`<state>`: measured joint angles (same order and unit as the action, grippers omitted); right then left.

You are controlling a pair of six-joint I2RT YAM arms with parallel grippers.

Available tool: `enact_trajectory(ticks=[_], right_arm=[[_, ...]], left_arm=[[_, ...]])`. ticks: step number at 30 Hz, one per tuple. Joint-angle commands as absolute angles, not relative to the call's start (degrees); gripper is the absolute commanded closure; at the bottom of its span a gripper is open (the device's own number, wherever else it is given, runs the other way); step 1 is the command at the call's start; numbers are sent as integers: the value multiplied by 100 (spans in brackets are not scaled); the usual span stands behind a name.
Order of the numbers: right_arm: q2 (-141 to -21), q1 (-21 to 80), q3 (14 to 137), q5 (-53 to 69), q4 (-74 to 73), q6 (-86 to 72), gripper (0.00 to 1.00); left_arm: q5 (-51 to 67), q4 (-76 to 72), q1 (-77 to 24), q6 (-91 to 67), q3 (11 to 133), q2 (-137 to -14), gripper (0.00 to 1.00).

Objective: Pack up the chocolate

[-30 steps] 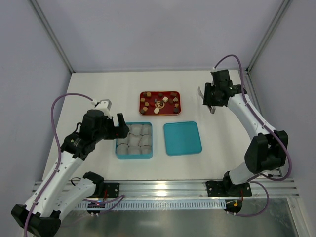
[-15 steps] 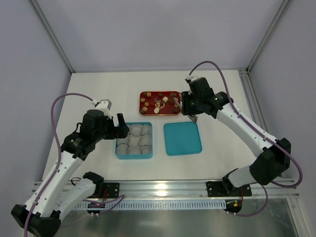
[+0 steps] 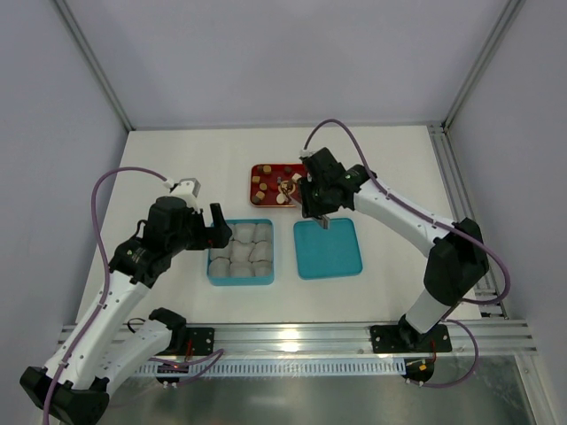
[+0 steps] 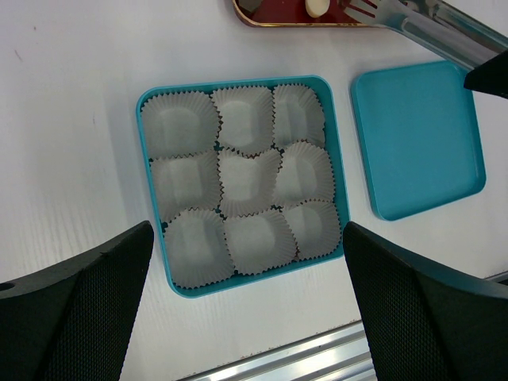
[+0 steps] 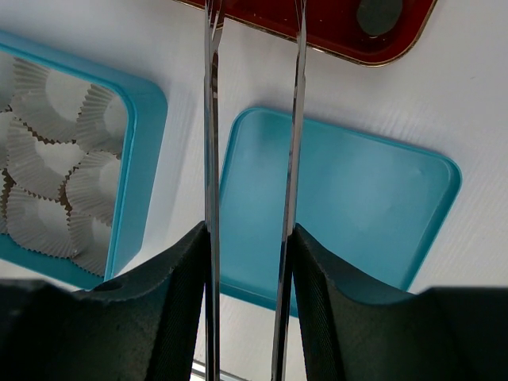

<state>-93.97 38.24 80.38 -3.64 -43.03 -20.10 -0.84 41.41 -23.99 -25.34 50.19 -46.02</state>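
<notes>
The chocolate (image 3: 260,182) lies as small brown, tan and cream pieces on a red tray (image 3: 268,168) at the back; one dark piece (image 5: 379,12) shows in the right wrist view. My right gripper (image 3: 317,205) is shut on metal tongs (image 5: 211,119), whose tips reach the tray's near edge. It hovers over the gap between tray and teal lid (image 3: 327,248). My left gripper (image 4: 248,230) stands wide open above the left edge of the teal box (image 4: 238,82). Nothing is between its fingers. The box holds several crinkled paper cups (image 4: 248,181), all without chocolate.
The teal box (image 3: 213,266) and its lid lie side by side in the middle of the white table. A metal rail (image 3: 301,335) runs along the near edge. Grey walls and frame posts close in the back and sides.
My right arm has swung left from the far right side to over the tray's near edge and the lid, tongs still in its grip. The left arm has not moved.
</notes>
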Motion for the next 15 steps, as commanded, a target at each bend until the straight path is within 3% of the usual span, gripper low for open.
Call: enact_trajectory(ticks=[1, 15], right_arm=[[-9509, 3920, 8411, -299, -4017, -2101, 54], [-10204, 4034, 8912, -351, -4043, -2109, 54]], left_arm=[[-132, 4043, -2417, -2584, 5010, -4562, 0], [-114, 4034, -2426, -2584, 5010, -4553, 0]])
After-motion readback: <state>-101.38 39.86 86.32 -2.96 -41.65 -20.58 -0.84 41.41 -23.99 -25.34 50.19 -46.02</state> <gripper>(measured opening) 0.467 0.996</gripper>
